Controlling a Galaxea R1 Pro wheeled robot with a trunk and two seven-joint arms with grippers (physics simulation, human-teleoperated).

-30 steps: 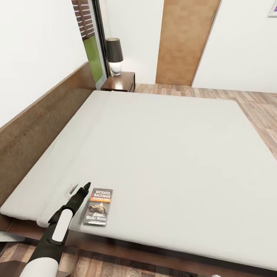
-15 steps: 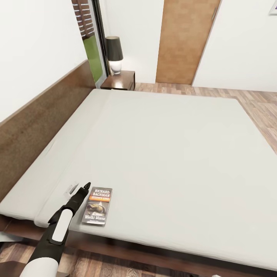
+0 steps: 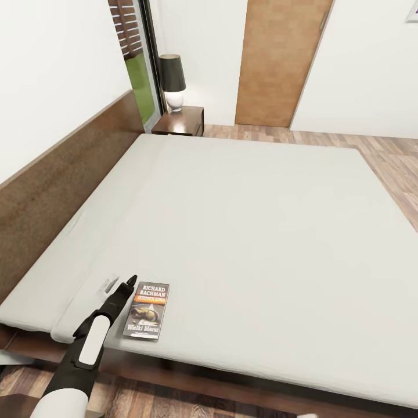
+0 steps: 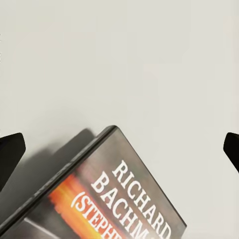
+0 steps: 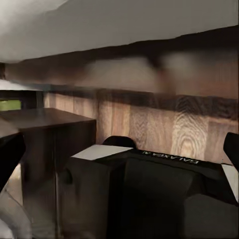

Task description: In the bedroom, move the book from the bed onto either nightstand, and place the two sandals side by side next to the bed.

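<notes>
The book [image 3: 146, 310], a thin dark paperback with white "RICHARD BACHMAN" lettering and an orange band, lies flat near the front left corner of the bed [image 3: 249, 232]. My left gripper [image 3: 124, 288] hovers just left of the book, low over the off-white mattress. In the left wrist view the book [image 4: 114, 194] lies below the open left gripper [image 4: 122, 148], whose fingertips [image 4: 11, 152] stand wide apart with nothing between them. The right gripper [image 5: 121, 149] is open, down low by the robot's base. A nightstand [image 3: 181, 123] stands at the bed's far corner. The sandals are out of view.
A black-shaded lamp [image 3: 173, 81] stands on the far nightstand. The brown headboard [image 3: 52, 191] runs along the left wall, and a brown door [image 3: 281, 61] is beyond the bed. Wood-plank floor [image 3: 383, 157] lies to the right. A dark wooden corner [image 3: 14, 403] sits at my lower left.
The whole picture has shifted slightly, so the camera moved a little. The left gripper and the book keep their places relative to each other.
</notes>
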